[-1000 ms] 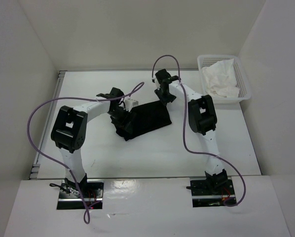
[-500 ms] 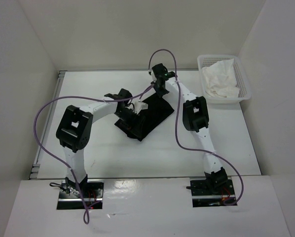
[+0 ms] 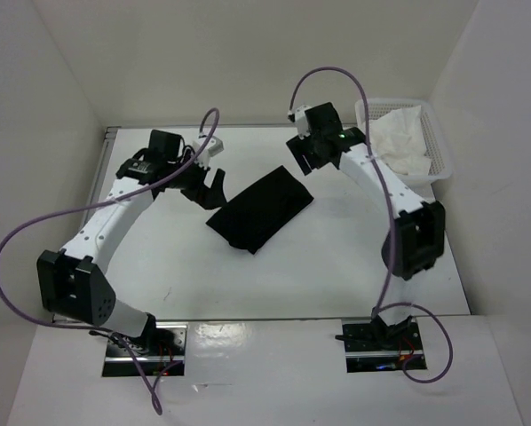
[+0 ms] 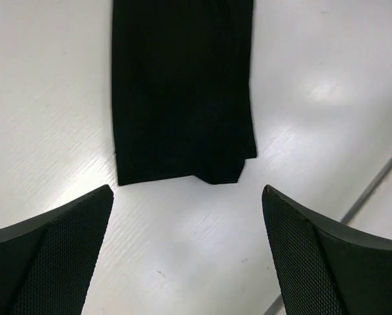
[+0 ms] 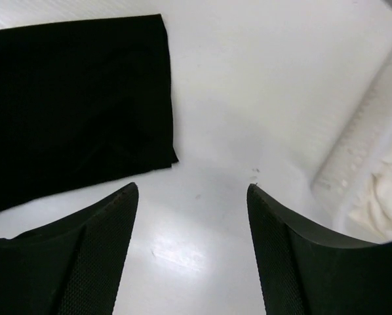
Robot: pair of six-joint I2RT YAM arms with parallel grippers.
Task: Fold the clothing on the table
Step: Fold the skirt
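Observation:
The clothing (image 3: pixel 259 210) is a black garment lying flat as a folded oblong, slanted, in the middle of the white table (image 3: pixel 336 266). My left gripper (image 3: pixel 208 188) hovers open just off its left end, holding nothing. The left wrist view shows the clothing's (image 4: pixel 183 92) short edge ahead of the spread left gripper (image 4: pixel 186 190), bare table between the fingers. My right gripper (image 3: pixel 303 161) is open above the garment's far right corner. In the right wrist view the clothing (image 5: pixel 71 98) lies up and left of the empty right gripper (image 5: pixel 191 187).
A white mesh basket (image 3: pixel 436 151) holding a white cloth (image 3: pixel 399 142) stands at the table's back right corner, close behind the right arm; its wall (image 5: pixel 366 144) and the cloth (image 5: pixel 386 197) fill the right wrist view's right edge. White walls enclose the table.
Both grippers have let go of the garment and drawn away from it, the left to the back left, the right to the back right. The garment now lies folded flat.

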